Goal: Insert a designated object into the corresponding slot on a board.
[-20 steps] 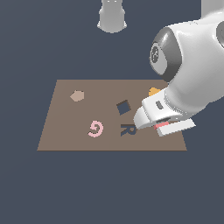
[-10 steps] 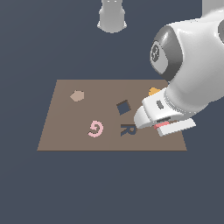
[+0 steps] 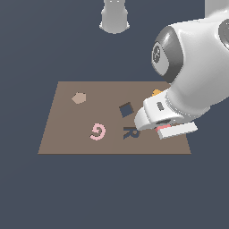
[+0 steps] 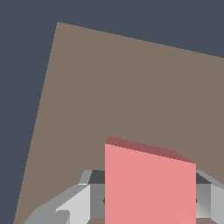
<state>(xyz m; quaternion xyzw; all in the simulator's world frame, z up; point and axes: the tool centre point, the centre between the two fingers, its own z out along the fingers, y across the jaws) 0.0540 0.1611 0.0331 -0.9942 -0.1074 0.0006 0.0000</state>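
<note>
Exterior view: gripper point(image 3: 166, 128) low over the board point(image 3: 67, 134), near its right edge, red tile point(image 3: 163, 128) barely showing beneath; diamond slot point(image 3: 126, 109) empty, well apart.

Wrist view: jaws closed against the tile's flanks. Grasp seemingly done; carry, rotation, insertion remaining.

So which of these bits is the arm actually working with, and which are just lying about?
Part of the job:
- red tile, held between the end effector fingers
- dark square slot
- brown board

Just lying about:
- pink G
- R-shaped cutout
- tan piece
- orange piece
</note>
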